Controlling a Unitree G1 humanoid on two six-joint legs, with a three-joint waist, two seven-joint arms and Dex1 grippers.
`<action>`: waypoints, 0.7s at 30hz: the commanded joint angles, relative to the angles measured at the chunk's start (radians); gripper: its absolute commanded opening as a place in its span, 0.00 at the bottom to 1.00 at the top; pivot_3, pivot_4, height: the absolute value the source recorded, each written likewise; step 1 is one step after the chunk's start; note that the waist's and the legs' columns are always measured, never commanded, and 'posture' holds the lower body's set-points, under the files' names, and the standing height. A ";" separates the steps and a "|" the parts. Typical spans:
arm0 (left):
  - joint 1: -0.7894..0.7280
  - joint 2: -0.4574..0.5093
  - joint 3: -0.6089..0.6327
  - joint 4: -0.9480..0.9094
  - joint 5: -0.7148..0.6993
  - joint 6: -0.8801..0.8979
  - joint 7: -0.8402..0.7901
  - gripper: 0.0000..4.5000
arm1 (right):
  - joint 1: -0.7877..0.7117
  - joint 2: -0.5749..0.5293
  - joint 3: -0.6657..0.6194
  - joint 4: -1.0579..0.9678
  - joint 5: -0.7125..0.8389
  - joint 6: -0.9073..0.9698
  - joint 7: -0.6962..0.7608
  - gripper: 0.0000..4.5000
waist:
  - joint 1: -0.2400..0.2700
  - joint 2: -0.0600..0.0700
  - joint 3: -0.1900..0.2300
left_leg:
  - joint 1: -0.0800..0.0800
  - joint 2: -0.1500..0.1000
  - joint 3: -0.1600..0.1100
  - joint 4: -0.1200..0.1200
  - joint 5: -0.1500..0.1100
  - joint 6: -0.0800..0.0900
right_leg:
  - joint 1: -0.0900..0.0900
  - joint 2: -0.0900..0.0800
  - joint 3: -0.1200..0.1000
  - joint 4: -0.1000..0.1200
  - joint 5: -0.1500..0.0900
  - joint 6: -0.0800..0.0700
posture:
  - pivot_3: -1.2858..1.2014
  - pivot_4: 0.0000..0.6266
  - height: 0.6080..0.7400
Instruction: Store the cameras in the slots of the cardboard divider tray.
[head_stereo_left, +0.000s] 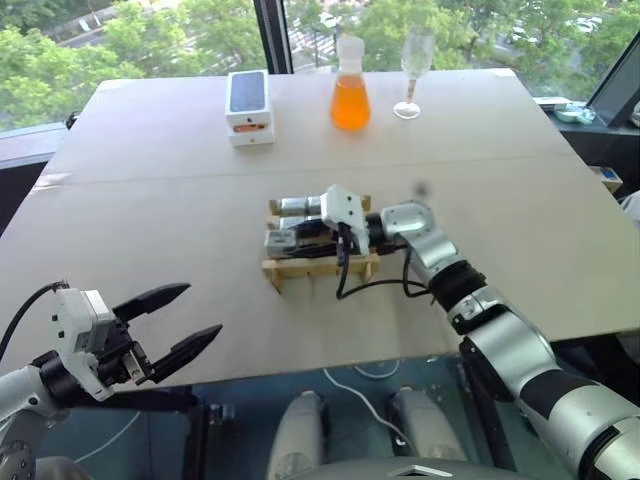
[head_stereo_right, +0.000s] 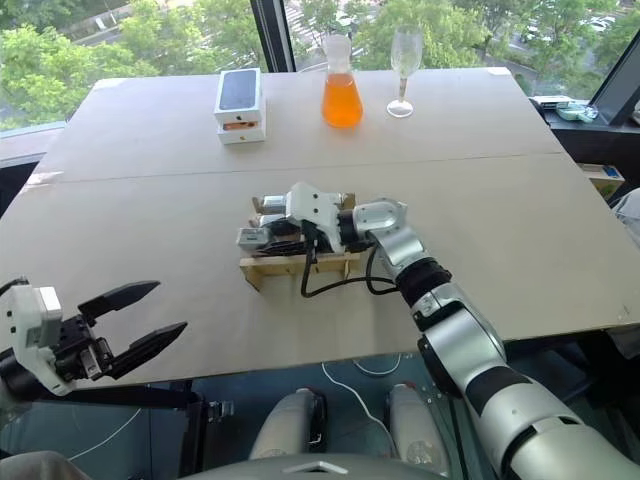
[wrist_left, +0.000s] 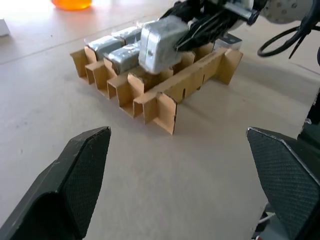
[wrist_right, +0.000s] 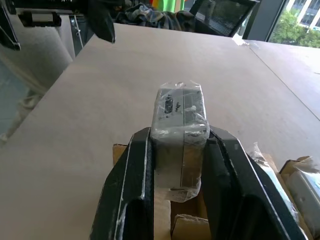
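At table centre sits the cardboard divider tray (head_stereo_left: 320, 262), several cameras (wrist_left: 117, 47) already lodged in its slots. The right gripper (wrist_right: 176, 190) clamps another camera (wrist_right: 180, 132) over the tray's 9 o'clock side. Rigid and plastic-wrapped, the block looks slick, so flat side faces seem the safest hold; the thin lattice would likely buckle if pushed. The left gripper (head_stereo_left: 178, 320) hangs wide and empty at 7 o'clock. The right wrist view reveals the wrap's creases; the left wrist view reveals empty near slots.
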 joint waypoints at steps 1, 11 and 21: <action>0.007 0.003 0.033 -0.043 -0.022 0.002 0.010 1.00 | -0.049 0.024 -0.028 0.066 -0.021 -0.075 -0.010 0.16 | -0.002 0.000 0.000 | 0.000 0.000 0.000 0.000 0.000 0.000 | 0.000 0.000 0.000 0.000 0.000 0.000 | 0.52 0.24 1.00; 0.004 0.016 0.033 -0.049 -0.026 0.019 0.014 1.00 | -0.115 0.018 -0.066 0.253 -0.072 -0.147 0.009 0.16 | -0.007 0.000 0.000 | 0.000 0.000 0.000 -0.001 0.000 -0.001 | -0.001 0.000 0.000 0.000 0.000 -0.001 | 0.52 0.24 1.00; -0.010 0.019 0.019 -0.043 -0.020 0.022 0.012 1.00 | -0.131 0.017 -0.123 0.274 -0.068 -0.118 0.063 0.16 | -0.020 0.000 0.000 | 0.000 0.000 0.000 -0.002 0.000 -0.001 | -0.001 0.000 0.000 0.000 0.000 -0.001 | 0.52 0.24 1.00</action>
